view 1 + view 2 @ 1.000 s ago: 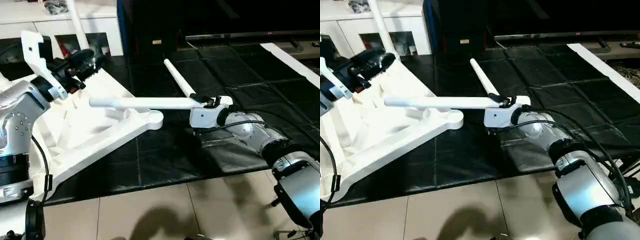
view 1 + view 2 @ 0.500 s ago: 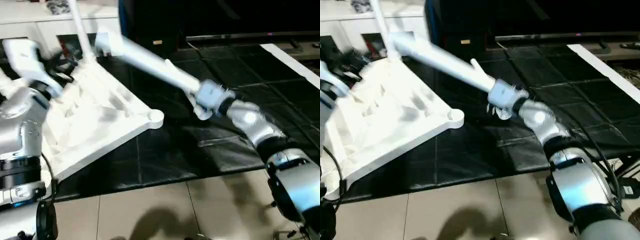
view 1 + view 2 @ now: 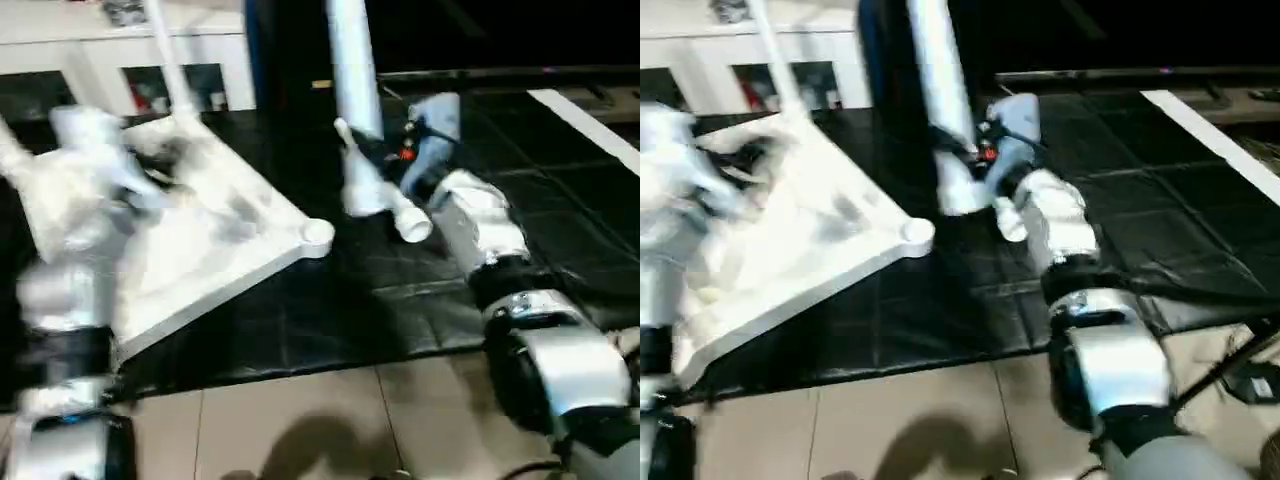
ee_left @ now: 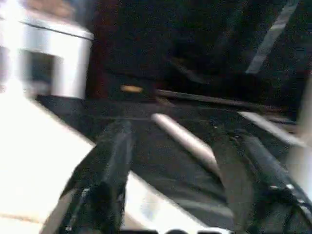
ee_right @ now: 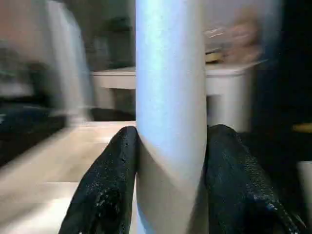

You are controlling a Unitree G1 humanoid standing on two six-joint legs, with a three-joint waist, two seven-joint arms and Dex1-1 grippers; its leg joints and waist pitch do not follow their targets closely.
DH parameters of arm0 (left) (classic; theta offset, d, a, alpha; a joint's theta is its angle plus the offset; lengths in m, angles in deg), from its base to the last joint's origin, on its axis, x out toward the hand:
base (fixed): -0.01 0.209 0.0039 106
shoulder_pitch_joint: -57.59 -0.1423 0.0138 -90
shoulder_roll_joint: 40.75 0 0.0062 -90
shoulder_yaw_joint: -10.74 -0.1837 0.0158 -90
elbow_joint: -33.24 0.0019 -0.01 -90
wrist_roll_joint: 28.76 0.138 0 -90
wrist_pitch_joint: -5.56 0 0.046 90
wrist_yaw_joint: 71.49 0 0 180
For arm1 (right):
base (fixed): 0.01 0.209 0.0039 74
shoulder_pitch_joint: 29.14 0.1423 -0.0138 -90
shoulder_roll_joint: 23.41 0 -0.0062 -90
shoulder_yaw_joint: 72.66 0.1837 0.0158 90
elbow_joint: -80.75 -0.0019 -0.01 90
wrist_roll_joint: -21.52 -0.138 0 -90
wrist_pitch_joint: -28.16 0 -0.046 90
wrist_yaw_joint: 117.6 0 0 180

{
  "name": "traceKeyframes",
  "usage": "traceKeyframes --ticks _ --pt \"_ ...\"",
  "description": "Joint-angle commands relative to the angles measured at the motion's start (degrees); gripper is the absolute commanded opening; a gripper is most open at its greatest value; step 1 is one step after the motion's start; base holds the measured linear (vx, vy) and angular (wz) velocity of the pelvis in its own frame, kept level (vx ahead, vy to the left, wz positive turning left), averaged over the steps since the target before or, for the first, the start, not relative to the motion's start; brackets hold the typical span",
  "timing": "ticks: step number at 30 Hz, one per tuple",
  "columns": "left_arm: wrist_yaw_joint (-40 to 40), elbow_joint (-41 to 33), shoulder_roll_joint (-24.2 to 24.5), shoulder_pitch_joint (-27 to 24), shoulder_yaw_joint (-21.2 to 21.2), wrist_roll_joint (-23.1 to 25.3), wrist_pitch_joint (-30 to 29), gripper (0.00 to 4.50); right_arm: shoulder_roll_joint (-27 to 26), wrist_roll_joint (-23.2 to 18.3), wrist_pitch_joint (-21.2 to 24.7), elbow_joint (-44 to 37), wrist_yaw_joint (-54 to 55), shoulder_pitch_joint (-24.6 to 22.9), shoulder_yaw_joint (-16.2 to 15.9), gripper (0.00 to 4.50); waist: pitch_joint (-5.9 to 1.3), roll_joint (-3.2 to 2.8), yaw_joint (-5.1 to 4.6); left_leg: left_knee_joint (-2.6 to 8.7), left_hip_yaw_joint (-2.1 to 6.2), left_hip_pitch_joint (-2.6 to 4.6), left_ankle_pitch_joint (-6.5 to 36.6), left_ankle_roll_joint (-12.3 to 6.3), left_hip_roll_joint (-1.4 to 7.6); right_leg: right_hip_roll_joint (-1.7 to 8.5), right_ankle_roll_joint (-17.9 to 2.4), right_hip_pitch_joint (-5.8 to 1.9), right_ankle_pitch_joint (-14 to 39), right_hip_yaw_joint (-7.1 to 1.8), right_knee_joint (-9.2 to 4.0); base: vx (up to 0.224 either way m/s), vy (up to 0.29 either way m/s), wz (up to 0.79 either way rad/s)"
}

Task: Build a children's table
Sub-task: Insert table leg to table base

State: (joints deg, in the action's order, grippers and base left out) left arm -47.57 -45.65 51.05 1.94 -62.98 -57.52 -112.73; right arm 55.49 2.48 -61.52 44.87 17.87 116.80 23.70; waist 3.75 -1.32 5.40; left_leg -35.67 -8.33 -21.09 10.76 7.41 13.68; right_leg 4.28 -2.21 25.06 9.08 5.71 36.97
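The right gripper (image 5: 168, 195) clenches an upright leg (image 5: 168, 97); the left gripper (image 4: 180, 190) is released. The leg may miss the table top's (image 3: 220, 250) corner socket (image 3: 317, 233) if it tilts.

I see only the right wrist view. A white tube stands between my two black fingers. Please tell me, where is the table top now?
Observer: The table top lies underside up on the black mat, to the robot's left of the held leg, with one corner socket near it.
Operator: Is another leg already mounted?
Observer: One leg stands up from the far part of the top.
Operator: Are there loose legs?
Observer: One more leg lies on the mat beyond the top.
Operator: And the left gripper?
Observer: The left gripper is open, with nothing between its fingers.
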Motion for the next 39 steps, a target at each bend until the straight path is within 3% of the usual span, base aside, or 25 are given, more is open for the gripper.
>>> traceKeyframes --ticks 1,2,3,4,9,10,14,20,30,36,39 --pt "1.0 -1.1 -0.1 1.6 0.3 -2.5 -1.6 3.23 0.4 -3.8 5.8 -2.9 -3.4 -1.2 1.4 1.74 -5.0 -0.13 0.27 3.75 -1.35 0.0 11.1 -3.53 -1.18 2.54 -12.8 -4.4 12.2 -2.41 -4.37 0.0 0.0 0.0" --pt "1.0 -1.1 -0.1 1.7 0.3 -2.6 -1.6 3.23 0.3 -3.9 6.0 -3.0 -3.5 -1.3 1.4 1.74 -4.93 -0.16 0.5 3.79 -1.31 0.06 11.2 -3.21 -1.18 2.56 -12.2 -4.39 13.1 -2.43 -4.54 0.0 0.0 0.0" --pt "2.4 -1.0 -1.3 2.8 -0.1 -5.2 -3.7 3.39 -0.2 -6.5 11.1 -4.9 -6.6 -2.7 1.5 1.74 -4.87 -0.11 0.68 3.78 -1.4 0.12 11.2 -2.98 -1.27 2.5 -11.5 -4.45 14.1 -2.45 -4.65 0.0 0.0 0.0" --pt "3.0 -1.0 -1.7 3.2 -0.5 -5.8 -4.4 3.44 -0.3 -7.4 12.6 -5.5 -7.5 -3.1 1.5 1.74 -4.9 -0.14 0.81 3.79 -1.37 0.11 11.2 -2.89 -1.22 2.58 -11.3 -4.41 14.6 -2.47 -4.71 0.0 0.0 0.0" --pt "3.7 1.1 -3.4 6.2 -0.7 -6.6 -6.5 3.8 0.0 -9.6 18.1 -8.8 -9.6 -4.7 0.9 1.74 -4.92 0.08 1.47 3.8 -1.36 0.06 10.1 -1.87 -1.4 2.62 -8.4 -4.4 17.8 -2.39 -5.2 0.0 0.0 0.0" --pt "4.0 2.0 -3.8 7.2 -0.8 -6.9 -7.6 3.85 0.2 -10.1 19.6 -10.6 -10.2 -5.5 0.1 1.74 -4.86 0.28 1.32 3.92 -1.28 -0.29 9.4 -1.75 -1.38 2.61 -8.4 -4.56 17.1 -2.38 -5.01 0.0 0.0 0.0" --pt "5.1 2.6 -4.0 7.9 -1.9 -7.6 -9.6 4.19 0.3 -10.4 22.2 -14.1 -10.6 -6.9 -0.6 1.74 -4.87 0.19 1.42 3.91 -1.26 -0.28 9.1 -1.48 -1.45 2.69 -7.6 -4.63 17.9 -2.34 -5.19 0.0 0.0 0.0" --pt "5.4 3.6 -4.7 8.7 -2.7 -9.5 -11.5 4.5 0.6 -11.3 26.4 -19.6 -11.5 -9.1 -1.5 1.74 -5.01 0.11 1.42 3.89 -1.24 -0.35 7.9 -1.14 -1.45 2.6 -8.2 -4.67 15.5 -2.32 -5.03 0.0 0.0 0.0" --pt "8.9 3.8 -5.5 9.9 -0.8 -13.6 -14.7 4.5 0.9 -12.0 30.2 -24.8 -11.1 -11.3 -2.3 1.74 -4.95 -0.01 1.46 3.96 -1.25 -0.27 8.4 -0.92 -1.48 2.63 -7.7 -4.7 16.1 -2.28 -5.27 0.0 0.0 0.0" --pt "9.1 3.9 -4.6 9.6 -3.5 -11.2 -14.6 4.5 0.9 -10.7 30.2 -27.7 -9.4 -11.9 -3.0 1.74 -4.9 -0.13 1.49 4.12 -1.17 -0.17 8.6 -0.49 -1.4 2.61 -7.2 -4.69 16.3 -2.28 -5.36 0.0 0.0 0.0" --pt "4.7 4.5 -5.9 10.4 -4.2 -8.0 -13.1 4.5 0.2 -7.1 26.6 -28.9 -5.6 -11.9 -4.5 1.74 -4.87 -0.29 1.45 4.14 -1.15 -0.2 8.6 -0.01 -1.39 2.67 -6.8 -4.66 16.5 -2.27 -5.37 0.0 0.0 0.0"
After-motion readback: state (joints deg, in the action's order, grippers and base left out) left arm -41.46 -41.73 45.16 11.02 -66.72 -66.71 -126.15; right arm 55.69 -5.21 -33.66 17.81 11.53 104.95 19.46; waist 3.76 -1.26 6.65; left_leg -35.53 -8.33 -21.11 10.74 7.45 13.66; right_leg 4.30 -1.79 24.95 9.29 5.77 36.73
